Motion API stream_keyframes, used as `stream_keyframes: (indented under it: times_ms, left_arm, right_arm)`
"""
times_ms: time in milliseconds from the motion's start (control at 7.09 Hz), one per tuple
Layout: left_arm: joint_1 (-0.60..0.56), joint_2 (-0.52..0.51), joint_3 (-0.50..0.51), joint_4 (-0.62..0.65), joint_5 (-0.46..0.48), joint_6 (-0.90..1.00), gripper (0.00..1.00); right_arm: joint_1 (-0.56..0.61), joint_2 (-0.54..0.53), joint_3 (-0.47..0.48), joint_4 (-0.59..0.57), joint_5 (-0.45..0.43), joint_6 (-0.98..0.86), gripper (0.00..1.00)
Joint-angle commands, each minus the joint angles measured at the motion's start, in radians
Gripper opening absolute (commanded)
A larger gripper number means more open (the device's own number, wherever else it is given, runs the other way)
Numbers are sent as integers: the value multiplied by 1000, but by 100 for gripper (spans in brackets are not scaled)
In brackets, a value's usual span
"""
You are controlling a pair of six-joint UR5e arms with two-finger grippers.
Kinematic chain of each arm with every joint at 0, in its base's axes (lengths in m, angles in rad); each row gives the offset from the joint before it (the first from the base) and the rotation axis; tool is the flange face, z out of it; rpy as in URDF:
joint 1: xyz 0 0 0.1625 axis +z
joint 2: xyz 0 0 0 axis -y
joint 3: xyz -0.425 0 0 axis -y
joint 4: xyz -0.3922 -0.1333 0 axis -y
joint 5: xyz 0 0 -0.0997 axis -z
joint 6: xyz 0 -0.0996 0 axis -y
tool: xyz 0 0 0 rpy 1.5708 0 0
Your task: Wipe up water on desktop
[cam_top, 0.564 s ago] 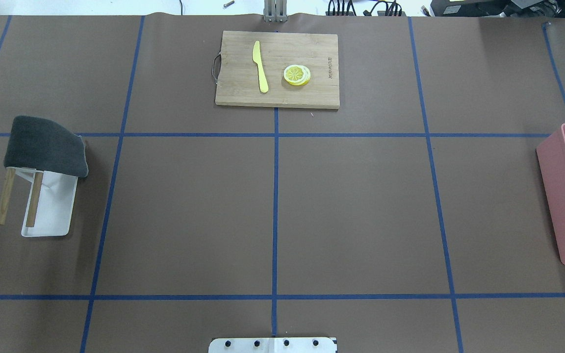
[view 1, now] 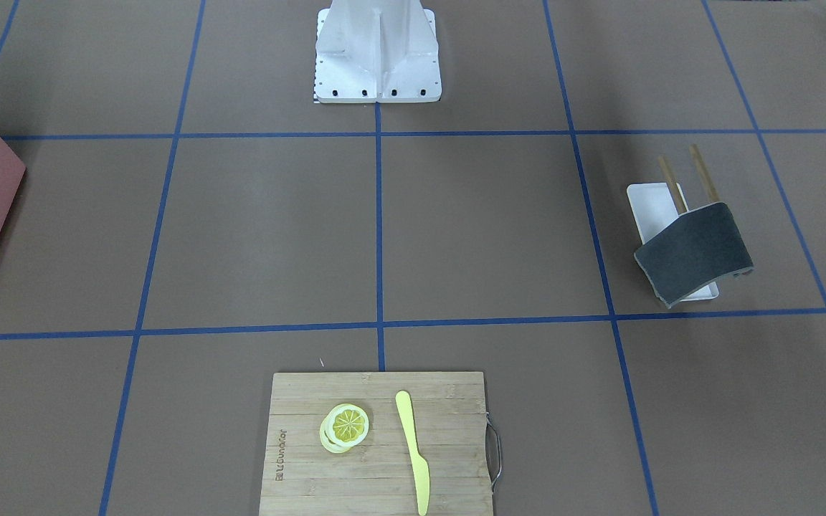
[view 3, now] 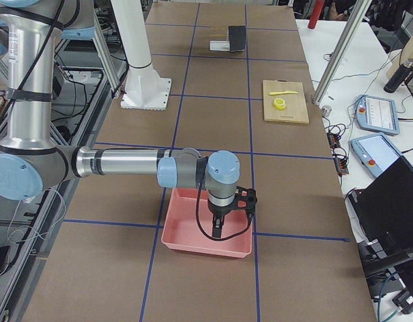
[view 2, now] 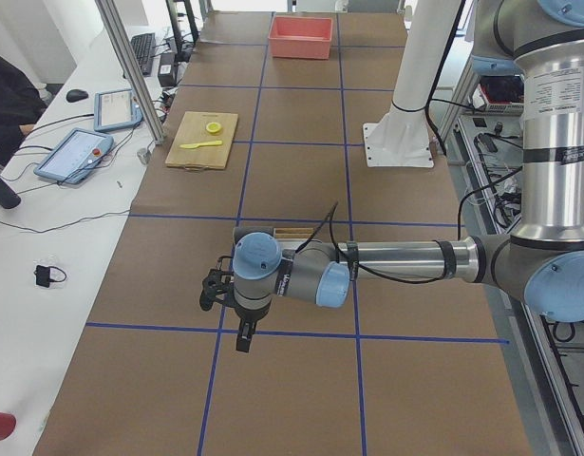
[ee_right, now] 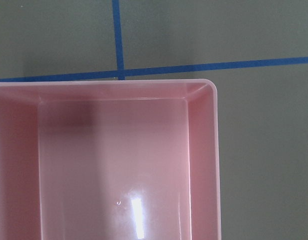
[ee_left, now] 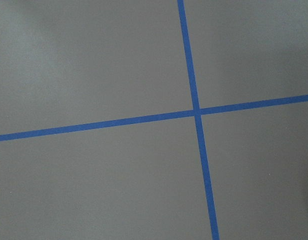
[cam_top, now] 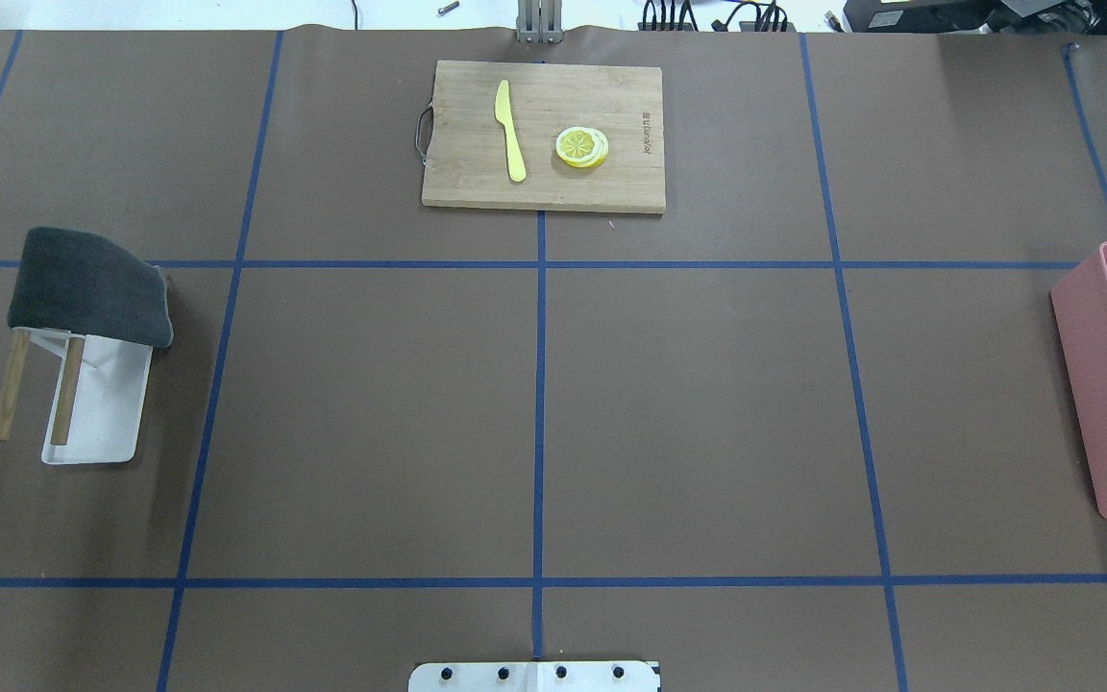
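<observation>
Left hand (view 2: 240,328) above desktop (view 2: 149,399)

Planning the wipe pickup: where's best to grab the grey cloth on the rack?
Probably its hemmed edge toward the desktop centre, from above. The cloth drapes over a wooden-legged rack at the tray; that edge hangs free past the frame.

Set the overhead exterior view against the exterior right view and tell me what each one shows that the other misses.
Only the overhead view shows the metal handle of the cutting board; no arm appears there. Only the exterior right view shows the right arm, the right gripper hanging over the pink bin, and the tablets on the side bench. Both show the bin, desktop, cutting board, yellow knife, lemon slices, dark cloth and white tray.
</observation>
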Motion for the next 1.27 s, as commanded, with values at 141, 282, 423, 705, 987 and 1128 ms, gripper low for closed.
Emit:
stream_keyframes:
  times_ms: [141,282,423,705,987,1128]
  left_arm:
    - [0,4,2,-1,0,0,98]
    - [0,4,0,-1,-1,0,98]
    - [0,4,0,-1,-1,2,98]
    - [0,9,-4,-4,-3,5,98]
    - [2,3,2,-4,-1,6,98]
    - [3,3,2,-4,-1,6,98]
  right_arm:
    - [0,1,3,0,0,0,100]
    - [0,1,3,0,0,0,100]
    - [0,1,3,0,0,0,100]
    - [0,1,12,-3,18,2,100]
    - [0,10,24,-38,28,2,100]
    - [0,7,26,-38,26,2,100]
